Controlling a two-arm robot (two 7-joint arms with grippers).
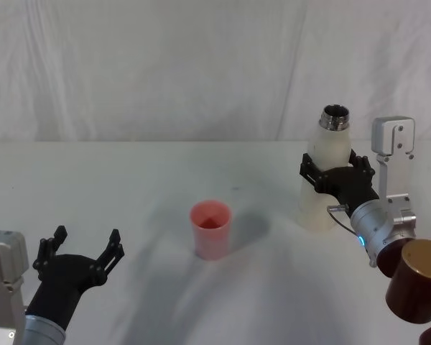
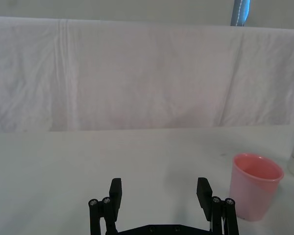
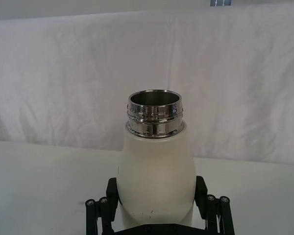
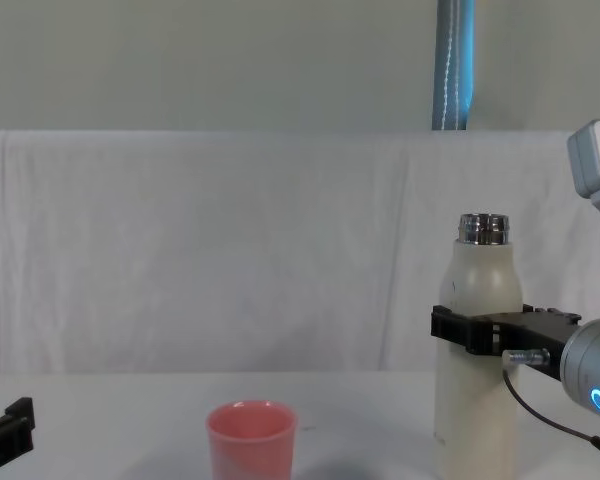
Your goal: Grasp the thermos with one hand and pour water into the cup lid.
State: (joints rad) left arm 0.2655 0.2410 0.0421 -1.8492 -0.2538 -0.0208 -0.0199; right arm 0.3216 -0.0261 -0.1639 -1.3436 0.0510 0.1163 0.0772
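The bottle (image 1: 329,172) stands upright on the table (image 1: 129,187) at the right, neck open. The right gripper (image 1: 335,175) is clamped around its middle. The pink cup (image 1: 211,229) lid sits at centre, well apart from it. The left gripper (image 1: 82,249) hovers low at the left, fingers spread, holding nothing.

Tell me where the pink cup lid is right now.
In the head view the cup lid stands upright on the white table near the middle, between the open left gripper and the thermos that the right gripper holds.
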